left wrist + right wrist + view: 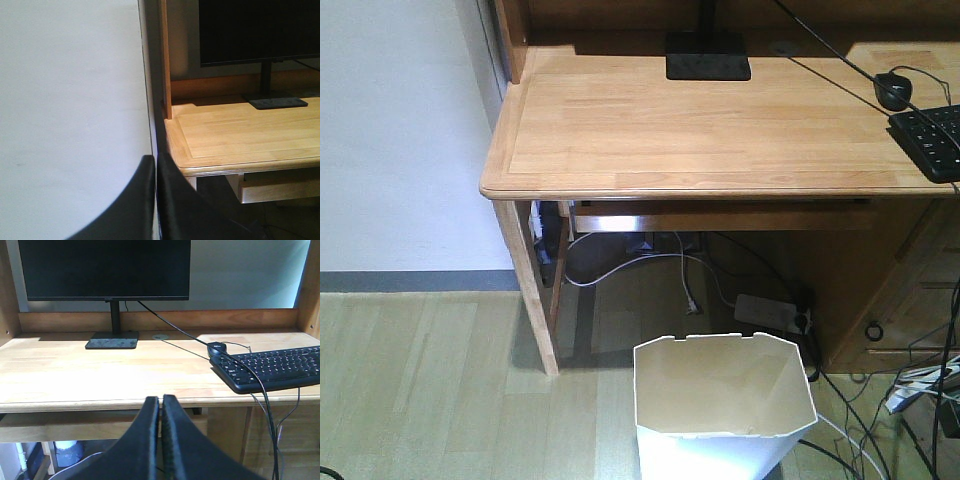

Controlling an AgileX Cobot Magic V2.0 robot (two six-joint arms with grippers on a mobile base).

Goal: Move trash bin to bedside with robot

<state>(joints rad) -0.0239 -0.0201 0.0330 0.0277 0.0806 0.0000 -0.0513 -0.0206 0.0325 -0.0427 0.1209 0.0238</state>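
Observation:
The white trash bin (720, 408) stands on the floor at the bottom of the front view, just in front of the wooden desk (650, 140); its cream inside is empty. The bed is out of view. My left gripper (155, 162) is shut and empty, raised beside the desk's left corner, facing the white wall. My right gripper (160, 402) is shut and empty, held level with the desk's front edge. Neither gripper shows in the front view, and the bin shows in neither wrist view.
On the desk stand a monitor (104, 270) on a black base, a black keyboard (270, 367) and a mouse (893, 90). Cables and a power strip (770, 312) lie under the desk. A desk leg (530, 290) stands left of the bin. Loose cables lie at the right.

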